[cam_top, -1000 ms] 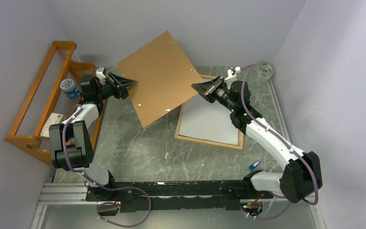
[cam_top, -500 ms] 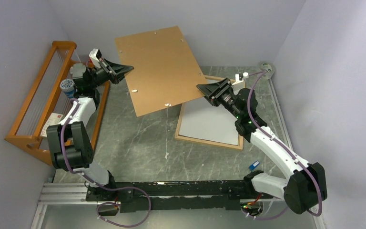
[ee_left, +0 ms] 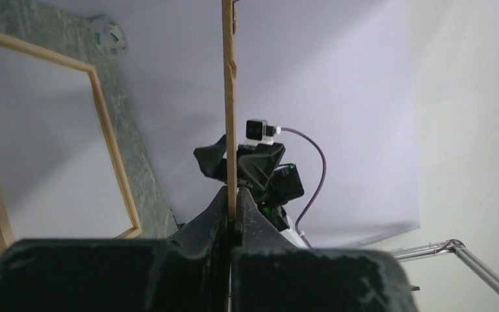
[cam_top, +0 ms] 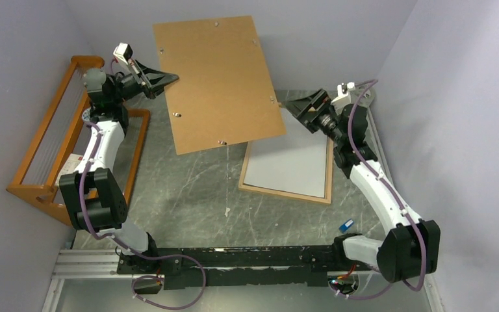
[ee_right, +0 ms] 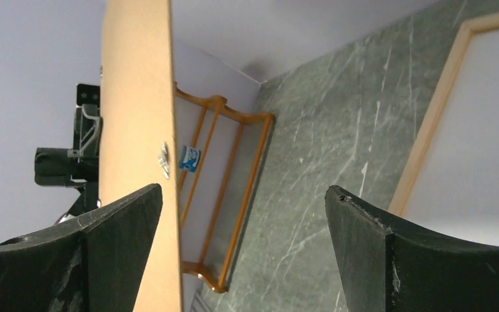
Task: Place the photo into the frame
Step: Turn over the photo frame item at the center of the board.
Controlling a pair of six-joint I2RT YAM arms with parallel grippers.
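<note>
Grey table (cam_top: pixel 188 188); sheet (cam_top: pixel 289 162) in frame (cam_top: pixel 284 194); left hand (ee_left: pixel 232 207) tight on board (cam_top: pixel 221 78), right hand (cam_top: pixel 292 104) wide

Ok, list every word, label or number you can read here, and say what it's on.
No text can be read.
White card on the orange rack: red print, too small.
Blue-and-white label seen through the rack: blurred.
Roll in the table's corner: teal marks, blurred.

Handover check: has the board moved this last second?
Yes. The board has swung up toward the back wall, its low corner farther from the frame.
</note>
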